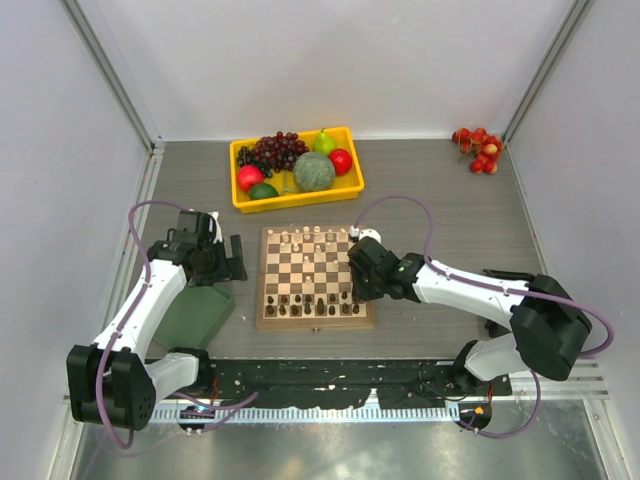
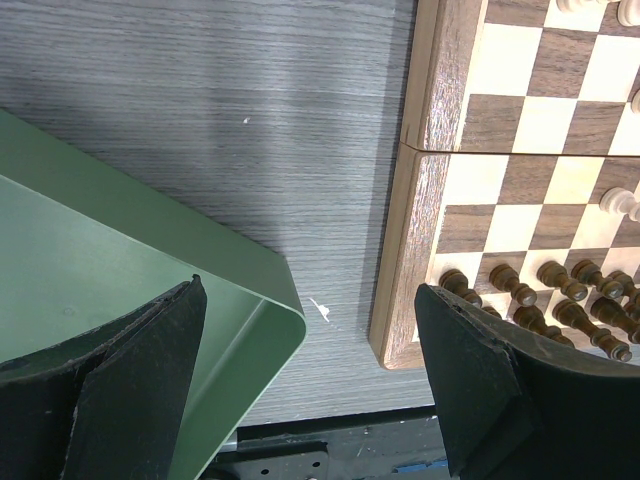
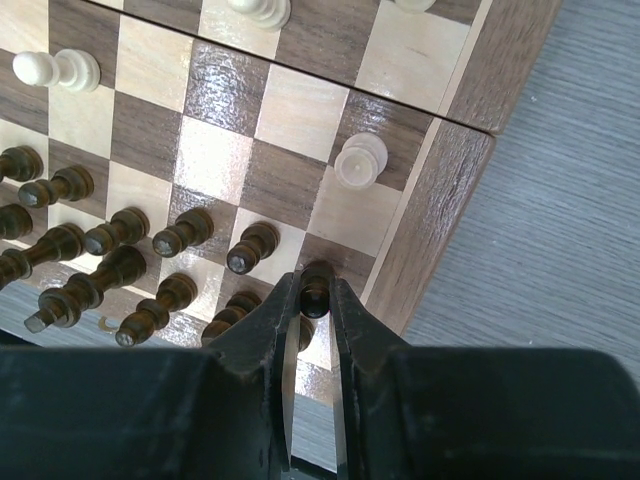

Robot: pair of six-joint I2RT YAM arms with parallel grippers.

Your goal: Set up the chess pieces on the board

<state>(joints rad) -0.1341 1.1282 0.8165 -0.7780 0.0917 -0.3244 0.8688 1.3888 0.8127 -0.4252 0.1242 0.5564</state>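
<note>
Glossy wooden board [image 3: 442, 215], dark wooden chess piece [image 3: 316, 294], matt woodgrain table [image 2: 200, 100]

This is a robotics lab test cell: plain white panels [image 1: 350, 60] in metal posts [image 1: 112, 70] close the grey table [image 1: 440, 200] on the left, right and far sides, and the left arm [image 1: 150, 295] and right arm [image 1: 465, 283] are bolted at its near edge.

The square wooden chessboard [image 1: 316, 270], with tan and dark brown checks inside a plain brown rim, lies flat. Dark brown chessmen [image 1: 318, 304] stand upright in two rows along its near edge. Pale cream chessmen [image 1: 308, 238] line the far edge, with a few standing further in. One dark piece [image 3: 317, 300] by the right rim is pinched in the right gripper [image 3: 315, 288].
</note>
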